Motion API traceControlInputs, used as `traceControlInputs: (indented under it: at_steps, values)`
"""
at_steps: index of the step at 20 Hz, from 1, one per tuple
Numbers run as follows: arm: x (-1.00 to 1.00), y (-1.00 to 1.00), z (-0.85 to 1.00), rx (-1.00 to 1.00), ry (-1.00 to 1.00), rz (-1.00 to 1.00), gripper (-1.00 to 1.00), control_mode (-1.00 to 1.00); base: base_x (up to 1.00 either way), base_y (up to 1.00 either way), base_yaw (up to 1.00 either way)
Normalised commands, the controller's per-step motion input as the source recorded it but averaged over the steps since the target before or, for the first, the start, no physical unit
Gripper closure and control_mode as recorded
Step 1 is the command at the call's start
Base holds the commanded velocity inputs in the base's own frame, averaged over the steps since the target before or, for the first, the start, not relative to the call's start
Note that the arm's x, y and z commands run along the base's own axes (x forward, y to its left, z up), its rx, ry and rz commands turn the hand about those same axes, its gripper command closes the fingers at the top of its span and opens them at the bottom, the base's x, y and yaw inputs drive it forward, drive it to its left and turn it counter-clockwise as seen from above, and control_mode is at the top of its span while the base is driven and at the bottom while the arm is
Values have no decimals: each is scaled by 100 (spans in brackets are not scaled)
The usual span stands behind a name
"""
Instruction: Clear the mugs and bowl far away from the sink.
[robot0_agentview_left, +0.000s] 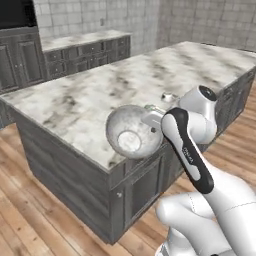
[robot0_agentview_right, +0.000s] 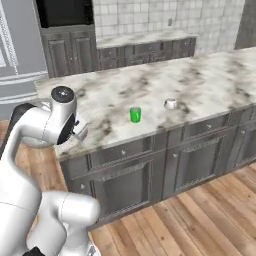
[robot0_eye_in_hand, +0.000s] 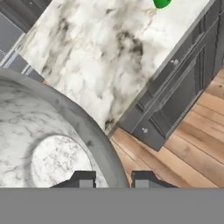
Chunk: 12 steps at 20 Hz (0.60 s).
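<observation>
Bowl (robot0_agentview_left: 131, 132) carrying is our step: at centre frame our claw (robot0_eye_in_hand: 113, 179) pinches its rim over the counter (robot0_agentview_left: 90, 95) edge, and next we should set it down, leaving green mug (robot0_agentview_right: 135, 114) waiting.

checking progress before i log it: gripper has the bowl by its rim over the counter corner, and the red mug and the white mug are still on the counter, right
Not quite: the mug is green, not red, as the right base view shows. The rest holds: the gripper grips the bowl by its rim at the counter corner, and the white mug stands on the counter.
</observation>
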Motion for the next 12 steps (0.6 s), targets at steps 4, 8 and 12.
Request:
traceControlInputs:
  at_steps: [4, 8, 12]
  values:
    - [0, 0, 0, 0, 0, 0, 100, 100, 100, -6, 67]
    - [0, 0, 0, 0, 0, 0, 100, 100, 97, -51, 54]
    - [0, 0, 0, 0, 0, 0, 100, 100, 34, -67, 40]
